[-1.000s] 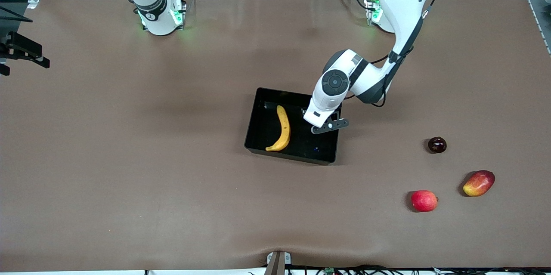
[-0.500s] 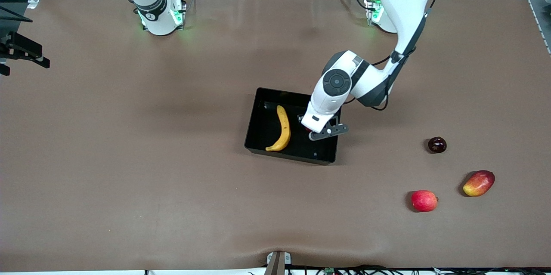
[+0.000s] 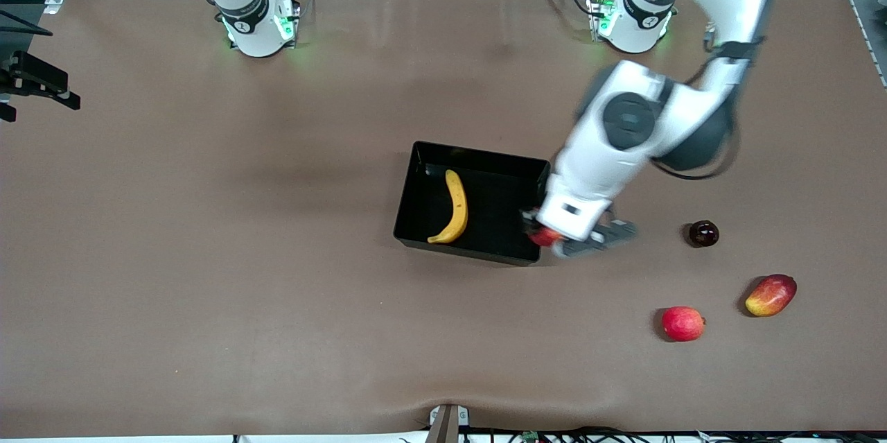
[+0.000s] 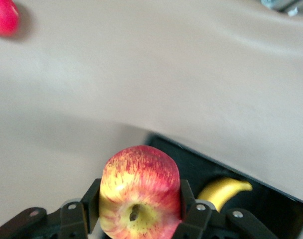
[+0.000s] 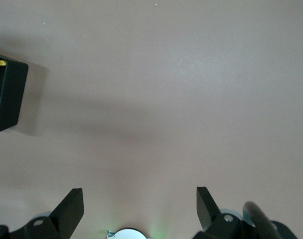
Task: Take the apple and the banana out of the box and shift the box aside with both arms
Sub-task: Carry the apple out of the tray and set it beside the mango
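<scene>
1. My right arm waits at its base, toward the right arm's end of the tabletop (image 3: pixel 208 256). My right gripper (image 5: pixel 139 209) hangs over bare brown surface with its jaws spread wide, holding nothing.
2. The box (image 3: pixel 409 204) sits mid-table. The banana (image 3: pixel 454 207) lies inside it, not yet taken out.
3. My left gripper (image 3: pixel 554 238) hangs over the box's corner at the left arm's end. Its jaws are partly closed, clamped on either side of the apple (image 4: pixel 139 191), which is lifted clear of the box floor, stem dimple toward my wrist camera.
4. So I judge the step in hand to be carrying the apple out of the box.
5. Toward the left arm's end lie three loose fruits: a dark round fruit (image 3: pixel 703 233), a pinkish-red fruit (image 3: pixel 682 323) and a mango (image 3: pixel 770 294).
6. Next, I think, I need to set the apple down among those fruits, release it, then fetch the banana.
</scene>
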You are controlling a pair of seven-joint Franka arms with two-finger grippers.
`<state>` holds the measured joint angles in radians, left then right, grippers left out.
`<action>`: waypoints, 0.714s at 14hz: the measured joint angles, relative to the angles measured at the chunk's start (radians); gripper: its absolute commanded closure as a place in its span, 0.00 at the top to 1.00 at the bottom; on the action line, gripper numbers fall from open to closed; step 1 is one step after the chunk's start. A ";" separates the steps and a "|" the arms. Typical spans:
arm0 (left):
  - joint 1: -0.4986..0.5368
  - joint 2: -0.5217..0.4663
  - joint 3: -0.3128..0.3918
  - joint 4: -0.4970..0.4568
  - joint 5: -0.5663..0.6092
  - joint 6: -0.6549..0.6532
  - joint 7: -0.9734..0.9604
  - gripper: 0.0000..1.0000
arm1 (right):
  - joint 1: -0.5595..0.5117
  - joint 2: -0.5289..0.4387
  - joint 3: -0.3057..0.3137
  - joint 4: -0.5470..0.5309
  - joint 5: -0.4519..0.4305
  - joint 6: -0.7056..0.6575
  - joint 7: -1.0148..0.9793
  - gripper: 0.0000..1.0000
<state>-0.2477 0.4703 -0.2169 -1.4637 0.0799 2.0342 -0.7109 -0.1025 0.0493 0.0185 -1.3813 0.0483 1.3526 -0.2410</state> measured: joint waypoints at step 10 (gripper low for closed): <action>0.384 0.193 0.005 -0.015 0.132 0.082 0.592 0.00 | 0.000 0.000 0.000 -0.001 0.001 0.000 0.000 1.00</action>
<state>0.1366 0.6632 -0.2124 -1.4789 0.2120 2.1166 -0.1193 -0.1027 0.0493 0.0183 -1.3820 0.0495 1.3524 -0.2410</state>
